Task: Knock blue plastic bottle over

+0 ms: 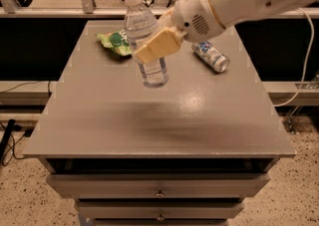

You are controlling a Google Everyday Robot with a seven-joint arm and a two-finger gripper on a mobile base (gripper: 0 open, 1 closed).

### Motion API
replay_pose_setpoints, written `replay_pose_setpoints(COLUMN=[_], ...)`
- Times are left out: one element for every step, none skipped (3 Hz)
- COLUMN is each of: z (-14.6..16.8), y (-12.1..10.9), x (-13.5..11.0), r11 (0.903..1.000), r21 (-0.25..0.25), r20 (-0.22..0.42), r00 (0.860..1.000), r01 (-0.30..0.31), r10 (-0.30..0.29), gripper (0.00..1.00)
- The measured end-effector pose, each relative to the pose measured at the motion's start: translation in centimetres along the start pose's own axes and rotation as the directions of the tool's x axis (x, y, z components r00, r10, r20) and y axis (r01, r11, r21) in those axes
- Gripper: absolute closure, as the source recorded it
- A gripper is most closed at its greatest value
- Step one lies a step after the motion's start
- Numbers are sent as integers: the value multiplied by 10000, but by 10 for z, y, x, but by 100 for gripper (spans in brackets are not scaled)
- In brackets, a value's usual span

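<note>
Camera view: the blue plastic bottle (143, 26) was clear, with a white screw cap and a pale label. It leaned with its cap toward 11 o'clock, over the far middle of the grey tabletop (159, 135). The tan gripper (155, 46) lay across the bottle's front. It clamped the bottle. A can (211, 56) lay at 3 o'clock of the bottle, and a green bag (113, 42) at 9 o'clock.
</note>
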State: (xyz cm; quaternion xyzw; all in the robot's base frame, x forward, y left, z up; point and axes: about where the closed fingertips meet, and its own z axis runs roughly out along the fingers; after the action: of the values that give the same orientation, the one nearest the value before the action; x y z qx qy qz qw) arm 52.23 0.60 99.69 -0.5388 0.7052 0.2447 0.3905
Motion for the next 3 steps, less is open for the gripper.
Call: replay_pose_setpoints(z=[-7,6,23], y=[-6,-6,-24], x=[-3,22,66], r11=[9871,9652,9576], r21=[-172,-667,-772], r20=[-2451,-4242,-5830], r00=[9564,8684,7666], r01=[1594,2528,2775], r10=[-1588,-2568,-2692], gripper=[100,100,100])
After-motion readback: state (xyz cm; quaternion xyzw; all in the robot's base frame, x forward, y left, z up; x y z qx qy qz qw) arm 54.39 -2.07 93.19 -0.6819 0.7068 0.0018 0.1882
